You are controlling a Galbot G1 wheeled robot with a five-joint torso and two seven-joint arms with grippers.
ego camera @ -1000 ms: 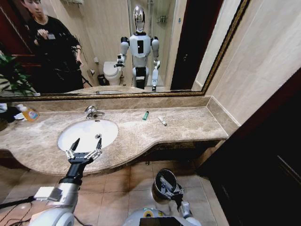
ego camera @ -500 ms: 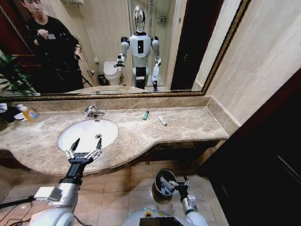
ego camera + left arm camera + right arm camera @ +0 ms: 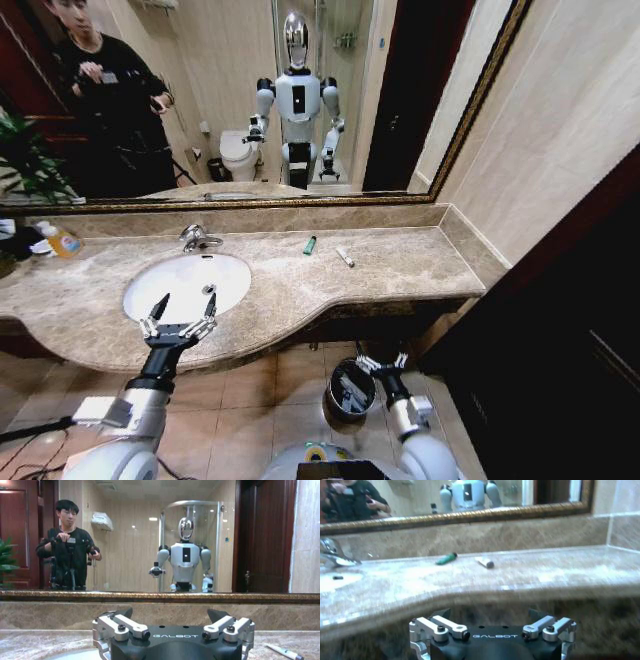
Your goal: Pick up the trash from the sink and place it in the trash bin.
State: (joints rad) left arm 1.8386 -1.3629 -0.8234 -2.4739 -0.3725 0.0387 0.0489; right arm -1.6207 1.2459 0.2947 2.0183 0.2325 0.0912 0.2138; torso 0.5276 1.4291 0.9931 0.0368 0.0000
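Observation:
The white oval sink (image 3: pixel 215 272) lies in the marble counter, and its basin looks bare. My left gripper (image 3: pixel 186 300) hovers open over the sink's front rim, holding nothing; the left wrist view shows its own gripper (image 3: pixel 170 612) open too. A small green tube (image 3: pixel 310 245) and a white tube (image 3: pixel 345 257) lie on the counter right of the sink. They appear again as the green tube (image 3: pixel 446 558) and white tube (image 3: pixel 484 562). Down on the floor stands the black trash bin (image 3: pixel 338 373) with pale bits inside. My right gripper (image 3: pixel 381 352) is open and empty just above its right rim.
A chrome tap (image 3: pixel 198 237) stands behind the sink. A clear bottle with an orange label (image 3: pixel 62 240) sits at the counter's far left. A large mirror (image 3: pixel 230 100) backs the counter, and a wall closes the right end. The counter's front edge (image 3: pixel 470 596) lies ahead of the right gripper.
My right gripper has risen from inside the bin's mouth and moved right, now above the bin's right rim. The left arm has stayed put.

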